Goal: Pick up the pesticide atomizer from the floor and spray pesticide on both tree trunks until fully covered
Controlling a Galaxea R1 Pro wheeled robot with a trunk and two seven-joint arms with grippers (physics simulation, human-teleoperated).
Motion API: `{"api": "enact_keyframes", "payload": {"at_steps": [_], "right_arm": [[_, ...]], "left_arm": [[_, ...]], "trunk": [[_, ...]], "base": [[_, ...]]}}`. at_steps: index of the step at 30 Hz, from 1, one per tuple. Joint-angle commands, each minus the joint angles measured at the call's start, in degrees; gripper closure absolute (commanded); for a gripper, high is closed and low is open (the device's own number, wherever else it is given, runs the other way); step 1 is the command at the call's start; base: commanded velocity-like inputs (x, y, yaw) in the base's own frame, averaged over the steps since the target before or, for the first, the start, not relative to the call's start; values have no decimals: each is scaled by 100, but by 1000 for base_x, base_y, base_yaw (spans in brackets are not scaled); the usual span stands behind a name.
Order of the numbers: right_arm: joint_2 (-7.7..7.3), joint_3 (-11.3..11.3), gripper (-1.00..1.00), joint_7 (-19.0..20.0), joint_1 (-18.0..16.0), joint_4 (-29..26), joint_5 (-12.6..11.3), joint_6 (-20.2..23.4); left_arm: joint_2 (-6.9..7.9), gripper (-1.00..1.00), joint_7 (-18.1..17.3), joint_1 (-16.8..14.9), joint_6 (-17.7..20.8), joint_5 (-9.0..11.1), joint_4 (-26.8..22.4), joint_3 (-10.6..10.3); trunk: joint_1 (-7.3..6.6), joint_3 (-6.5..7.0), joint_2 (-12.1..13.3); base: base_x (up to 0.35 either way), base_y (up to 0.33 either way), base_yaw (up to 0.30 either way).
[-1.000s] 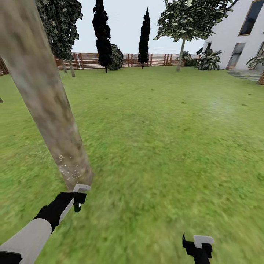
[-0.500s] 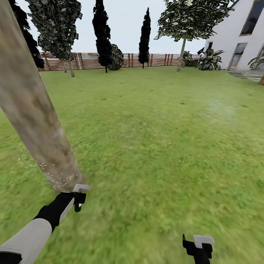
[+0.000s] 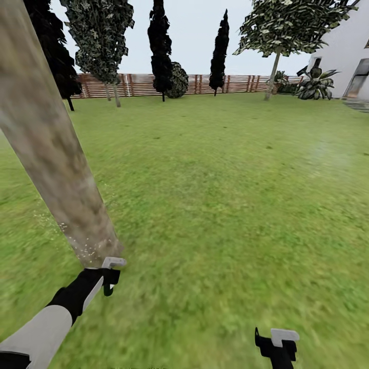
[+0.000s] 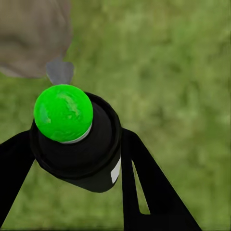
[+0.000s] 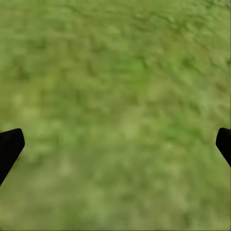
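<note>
Since the view has swung a little left, the near tree trunk [image 3: 56, 159] stays just beyond the left gripper [image 4: 72, 144], clamped on the bottle [image 4: 77, 139], so spraying likely continues, while the right gripper [image 5: 115, 144] hangs wide open, empty

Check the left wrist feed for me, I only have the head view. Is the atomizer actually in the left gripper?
Observer: Yes. The left gripper is shut on the atomizer, a dark bottle with a bright green top.
Operator: Where's it aimed?
Observer: Its grey nozzle points at the foot of the tree trunk, close in front.
Operator: Right gripper?
Observer: The right gripper is open, with only grass between its fingers.
</note>
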Motion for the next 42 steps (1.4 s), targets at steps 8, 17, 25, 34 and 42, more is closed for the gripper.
{"api": "enact_keyframes", "payload": {"at_steps": [8,17,25,34,42], "right_arm": [[0,-28,-100,-31,-3,7,61,-14],[0,-28,-100,-31,-3,4,61,-14],[0,-28,-100,-31,-3,-1,61,-14],[-12,-30,-100,-31,-3,-2,71,-14],[-18,-32,-100,-31,-4,-2,68,-14]], "left_arm": [[8,100,7,-3,19,38,-8,-33],[-1,100,11,0,-250,52,-9,-33],[-30,100,214,-20,-294,56,-434,-50],[45,100,-372,-806,770,-36,-738,-98],[320,100,-836,-1219,1265,-597,-738,-80]], "trunk": [[-1,-5,-2],[-1,-5,-2],[-1,-5,-2],[-1,-5,-2],[-1,-5,-2]], "base": [[12,-3,276],[122,-205,117],[-122,-156,179],[-2,-2,146],[0,0,0]]}}
